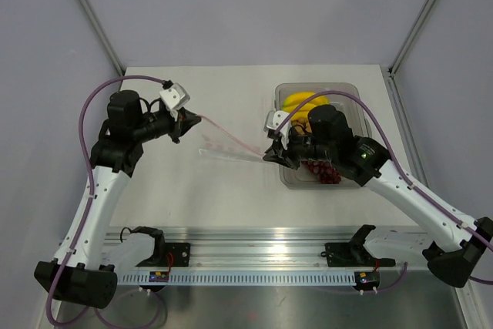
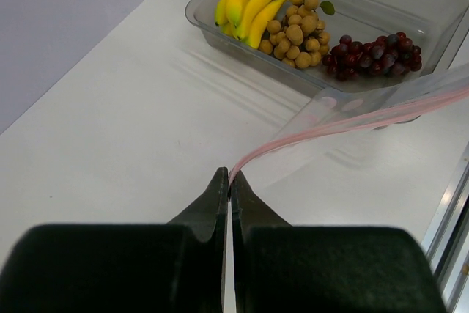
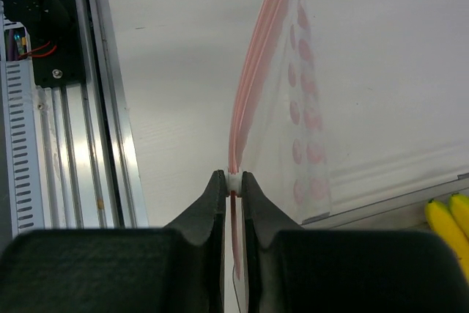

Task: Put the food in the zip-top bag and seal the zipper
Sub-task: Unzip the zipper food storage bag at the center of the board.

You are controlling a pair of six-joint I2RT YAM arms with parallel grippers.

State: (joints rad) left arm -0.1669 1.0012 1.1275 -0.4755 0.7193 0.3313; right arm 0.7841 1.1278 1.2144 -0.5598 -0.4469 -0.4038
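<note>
My left claw [image 2: 229, 178] grips the zipper [image 2: 344, 125] end far from the tray [image 2: 440, 5]; my right claw [image 3: 233, 179] grips the near end.

At the black fingers [image 3: 212, 207], the zipper [image 3: 253, 71] is pink-red and the bag [image 3: 366, 71] clear, pink-dotted. Beyond them are yellow bananas [image 2: 249, 1] and dark red grapes [image 2: 370, 53].

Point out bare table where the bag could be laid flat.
Bare: the table between the stretched bag and the front rail; also the strip behind the bag, left of the tray. Crowded: the tray, holding the food under the right arm.
</note>
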